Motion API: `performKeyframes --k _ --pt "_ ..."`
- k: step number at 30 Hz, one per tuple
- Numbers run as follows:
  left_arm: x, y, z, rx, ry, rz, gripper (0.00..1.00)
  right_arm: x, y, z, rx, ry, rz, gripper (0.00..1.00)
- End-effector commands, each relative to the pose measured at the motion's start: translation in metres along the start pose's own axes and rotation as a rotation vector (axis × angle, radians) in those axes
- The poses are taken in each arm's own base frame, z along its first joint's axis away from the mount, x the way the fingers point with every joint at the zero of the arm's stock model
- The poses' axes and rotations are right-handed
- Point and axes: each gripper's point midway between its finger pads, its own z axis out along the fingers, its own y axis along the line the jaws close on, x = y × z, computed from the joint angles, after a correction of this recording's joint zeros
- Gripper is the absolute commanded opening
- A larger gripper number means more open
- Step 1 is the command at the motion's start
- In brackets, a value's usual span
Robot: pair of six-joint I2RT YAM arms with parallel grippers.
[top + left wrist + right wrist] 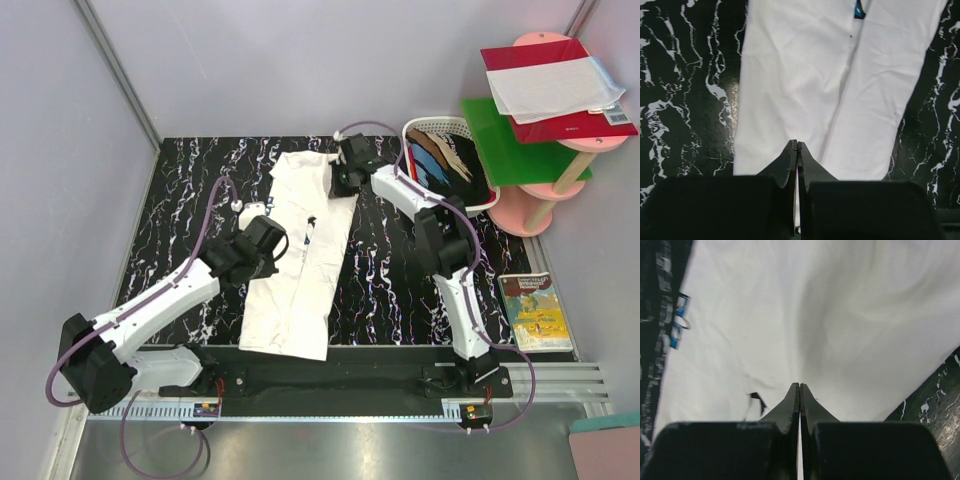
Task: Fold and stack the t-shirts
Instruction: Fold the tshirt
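The white t-shirt lies flat on the black marbled tabletop, already narrowed into a long strip. Its long axis runs from the far side of the tabletop toward the near edge, leaning slightly left as it comes toward the arm bases. A sliver of blue print shows at a seam where two layers meet.

The right tool sits at the strip's far right corner. In its wrist view the jaws are closed, with a thin line of white cloth showing between them, but they are empty, just above the fabric. The shirt spreads away in front of it.

The left tool hovers well above the left long edge, about midway along the strip. Its jaws are also closed, with white showing in the slit, and the cloth lies ahead of its fingertips.

The remaining fold probably has to go across the long axis, bringing the far end over toward the near end. The right arm is at that far end, while the left is placed at the middle, where a crease would fall.

Other tees, dark, blue and tan, wait in the white basket just beyond the right tool.
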Motion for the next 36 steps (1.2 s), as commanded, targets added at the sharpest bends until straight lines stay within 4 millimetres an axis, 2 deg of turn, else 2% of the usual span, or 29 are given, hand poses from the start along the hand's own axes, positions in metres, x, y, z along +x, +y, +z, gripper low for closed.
performKeyframes --k 1,3,4,5,6,7,8,9,10,11,12,14,15,22,25,28,35,36 --pt "-0.027 0.012 -0.006 -0.037 -0.064 -0.005 0.01 0.044 -0.025 0.004 0.119 0.182 -0.023 0.0" --pt "-0.027 0.015 -0.004 -0.043 -0.059 -0.007 0.01 0.045 -0.025 0.002 0.134 0.216 -0.012 0.0" --pt "-0.026 0.016 -0.002 -0.047 -0.053 -0.001 0.02 0.054 -0.029 0.009 0.142 0.243 -0.007 0.0" --pt "-0.023 0.016 0.002 -0.051 -0.041 0.004 0.02 0.044 -0.027 0.01 0.14 0.226 -0.008 0.0" --pt "-0.021 0.016 0.005 -0.052 -0.032 0.007 0.02 0.049 -0.029 0.011 0.155 0.25 0.004 0.0" --pt "-0.02 0.016 0.007 -0.054 -0.024 0.01 0.03 0.059 -0.035 0.021 0.167 0.281 0.009 0.0" --pt "-0.017 0.015 0.011 -0.059 -0.01 0.016 0.03 0.042 -0.033 0.021 0.178 0.243 0.001 0.0" --pt "-0.014 0.015 0.013 -0.061 -0.001 0.019 0.03 0.048 -0.037 0.021 0.198 0.271 0.01 0.0" --pt "-0.013 0.015 0.014 -0.063 0.007 0.019 0.03 0.059 -0.044 0.034 0.212 0.298 0.011 0.0" --pt "-0.01 0.014 0.017 -0.065 0.016 0.023 0.03 0.044 -0.043 0.034 0.221 0.256 0.005 0.0" --pt "-0.009 0.014 0.019 -0.066 0.022 0.024 0.03 0.055 -0.05 0.043 0.24 0.284 0.01 0.0" --pt "-0.007 0.013 0.021 -0.063 0.029 0.027 0.03 0.046 -0.053 0.046 0.256 0.252 0.004 0.0" --pt "-0.006 0.012 0.022 -0.063 0.031 0.029 0.03 0.049 -0.055 0.05 0.262 0.255 0.006 0.0" --pt "-0.009 0.009 0.026 -0.068 0.037 0.046 0.04 0.037 -0.081 0.057 0.315 0.204 0.034 0.0" --pt "-0.013 0.005 0.026 -0.059 0.035 0.045 0.04 0.026 -0.092 0.061 0.319 0.164 0.046 0.0" --pt "-0.017 -0.001 0.027 -0.041 0.032 0.04 0.04 0.007 -0.099 0.064 0.31 0.095 0.053 0.0" --pt "-0.023 -0.01 0.028 -0.02 0.031 0.054 0.04 -0.056 -0.114 0.058 0.3 -0.11 0.045 0.0" --pt "-0.023 -0.011 0.029 -0.018 0.034 0.055 0.04 -0.06 -0.116 0.058 0.305 -0.127 0.039 0.0"
